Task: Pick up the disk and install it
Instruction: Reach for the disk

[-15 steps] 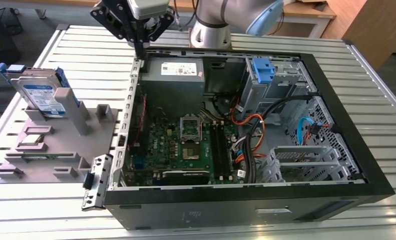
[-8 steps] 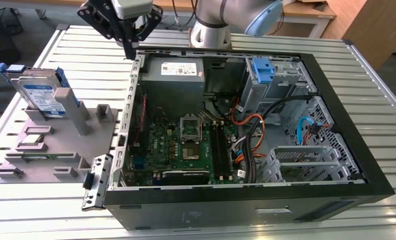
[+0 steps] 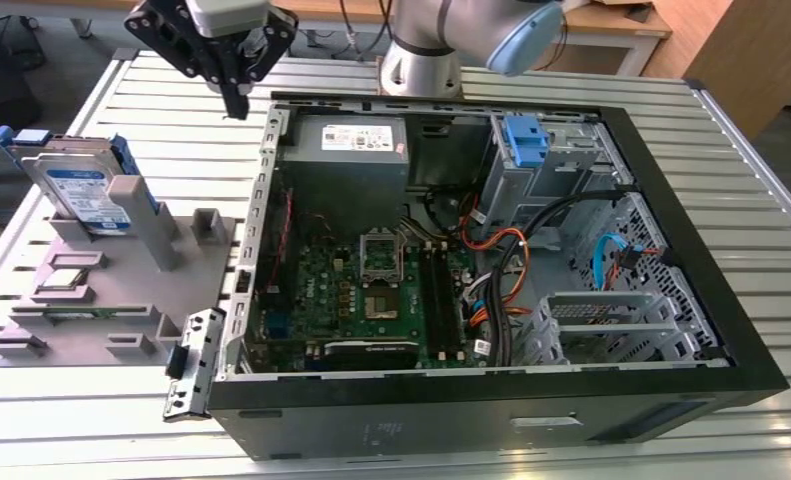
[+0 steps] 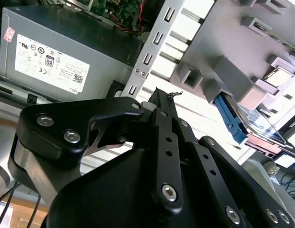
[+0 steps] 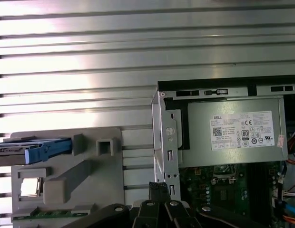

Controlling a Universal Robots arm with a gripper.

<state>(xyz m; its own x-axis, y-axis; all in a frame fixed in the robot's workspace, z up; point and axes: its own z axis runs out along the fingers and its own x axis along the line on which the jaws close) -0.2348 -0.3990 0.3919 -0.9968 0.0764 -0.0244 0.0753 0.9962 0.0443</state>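
Note:
The disk (image 3: 82, 190), a silver drive with a blue-and-white label in a blue bracket, stands on edge in a slot of the grey fixture (image 3: 128, 290) at the exterior view's left. My gripper (image 3: 238, 105) hangs above the table between the fixture and the open computer case (image 3: 715, 300), up and to the right of the disk and apart from it. Its black fingers are shut with nothing held. In the second wrist view the fingertips (image 4: 164, 97) point toward the table, with the disk's blue edge (image 4: 231, 118) beyond. In the first wrist view the disk (image 5: 38, 147) lies sideways of the fingertips (image 5: 159, 187).
The case lies open with a motherboard, cables and a grey power supply (image 3: 352, 140) near my gripper. A bare blue bracket (image 3: 526, 140) sits in the drive cage at the back. The arm's base (image 3: 422, 60) stands behind the case. The slatted metal table (image 3: 102, 440) surrounds everything.

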